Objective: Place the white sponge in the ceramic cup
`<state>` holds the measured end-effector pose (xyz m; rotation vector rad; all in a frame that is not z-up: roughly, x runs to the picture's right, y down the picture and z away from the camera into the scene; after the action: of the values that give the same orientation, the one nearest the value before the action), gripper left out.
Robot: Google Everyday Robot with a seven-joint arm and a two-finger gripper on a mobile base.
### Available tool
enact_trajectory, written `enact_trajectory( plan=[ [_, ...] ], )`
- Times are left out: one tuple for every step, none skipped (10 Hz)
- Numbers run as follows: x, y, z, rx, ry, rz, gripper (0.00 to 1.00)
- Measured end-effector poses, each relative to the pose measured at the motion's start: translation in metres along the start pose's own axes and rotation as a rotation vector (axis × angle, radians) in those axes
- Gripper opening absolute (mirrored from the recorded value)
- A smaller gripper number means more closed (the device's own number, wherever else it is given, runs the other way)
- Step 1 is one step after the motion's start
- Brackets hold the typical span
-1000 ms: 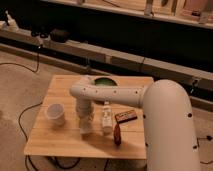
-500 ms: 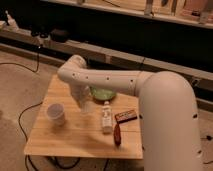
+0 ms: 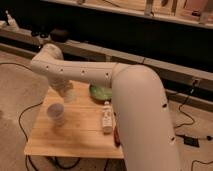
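The ceramic cup (image 3: 56,113) is small, plain and white. It stands upright on the left part of the wooden table (image 3: 75,140). My gripper (image 3: 68,93) hangs from the white arm (image 3: 85,74), just above and to the right of the cup and left of the green bowl. A pale blur sits at the gripper's tip. I cannot tell whether it is the white sponge. No sponge shows lying on the table.
A green bowl (image 3: 100,92) sits at the table's back middle. A white labelled bottle (image 3: 106,118) stands right of centre. A reddish-brown object (image 3: 116,136) lies beside it, partly behind my arm. Cables run on the floor around the table.
The gripper rose from the table near the bottle, then moved left and forward toward the cup. The cup, bowl and bottle have not moved.
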<state>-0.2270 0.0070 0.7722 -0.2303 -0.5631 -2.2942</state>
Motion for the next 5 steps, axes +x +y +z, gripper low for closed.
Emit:
enact_trajectory(
  plan=[
    [0.007,-0.017,-0.003,0.015,0.014,-0.031,0.36],
    [0.009,-0.029,-0.004,0.029,0.02,-0.055,0.36],
    [0.005,-0.043,-0.004,0.045,0.02,-0.08,0.36],
    [-0.002,-0.055,-0.001,0.059,0.016,-0.105,0.36],
    [-0.005,-0.06,0.001,0.064,0.014,-0.115,0.36]
  ],
)
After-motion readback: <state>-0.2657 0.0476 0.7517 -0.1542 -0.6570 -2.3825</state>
